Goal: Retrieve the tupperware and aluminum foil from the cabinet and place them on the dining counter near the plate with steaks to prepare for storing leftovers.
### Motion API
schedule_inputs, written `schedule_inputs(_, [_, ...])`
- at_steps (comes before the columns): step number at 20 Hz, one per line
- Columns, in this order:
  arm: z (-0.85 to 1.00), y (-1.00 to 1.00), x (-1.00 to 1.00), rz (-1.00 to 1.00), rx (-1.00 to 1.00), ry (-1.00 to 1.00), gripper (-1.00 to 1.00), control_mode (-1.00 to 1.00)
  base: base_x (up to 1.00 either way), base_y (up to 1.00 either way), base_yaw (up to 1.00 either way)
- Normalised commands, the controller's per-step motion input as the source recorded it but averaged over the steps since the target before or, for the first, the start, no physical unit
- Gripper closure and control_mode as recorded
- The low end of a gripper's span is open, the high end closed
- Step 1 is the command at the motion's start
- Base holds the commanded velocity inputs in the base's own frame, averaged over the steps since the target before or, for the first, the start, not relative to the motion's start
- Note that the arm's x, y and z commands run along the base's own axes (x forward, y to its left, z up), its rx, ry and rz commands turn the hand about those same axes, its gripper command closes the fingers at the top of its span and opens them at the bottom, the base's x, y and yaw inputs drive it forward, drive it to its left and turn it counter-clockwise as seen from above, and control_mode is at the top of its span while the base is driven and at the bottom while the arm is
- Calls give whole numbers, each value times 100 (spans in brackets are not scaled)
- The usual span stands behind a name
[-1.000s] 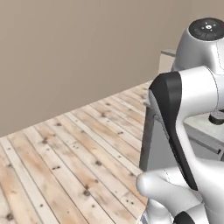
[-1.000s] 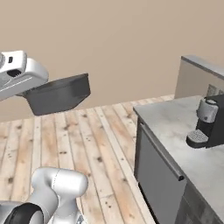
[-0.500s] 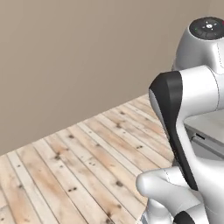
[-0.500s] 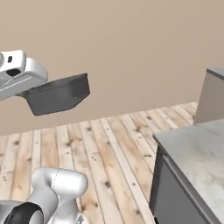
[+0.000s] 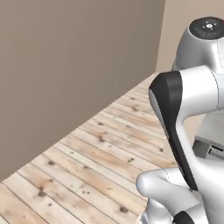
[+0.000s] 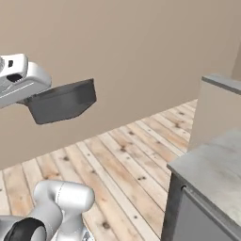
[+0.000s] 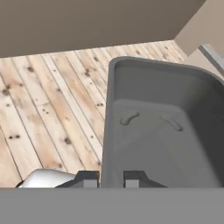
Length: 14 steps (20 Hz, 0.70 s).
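Here, the robot's jaws pinch the near wall of the tupperware (image 7: 162,131), a dark grey tub carried high over the wooden floor (image 7: 48,109), beside a grey counter (image 6: 212,174).
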Motion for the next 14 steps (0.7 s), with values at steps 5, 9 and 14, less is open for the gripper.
schedule_inputs(5, [0, 0, 0, 0, 0, 0, 100, 100, 71, 48, -54])
schedule_inputs(9, [0, 0, 0, 0, 0, 0, 100, 100, 84, 60, -49])
schedule_inputs(14, [0, 0, 0, 0, 0, 0, 100, 100, 98, 75, -42])
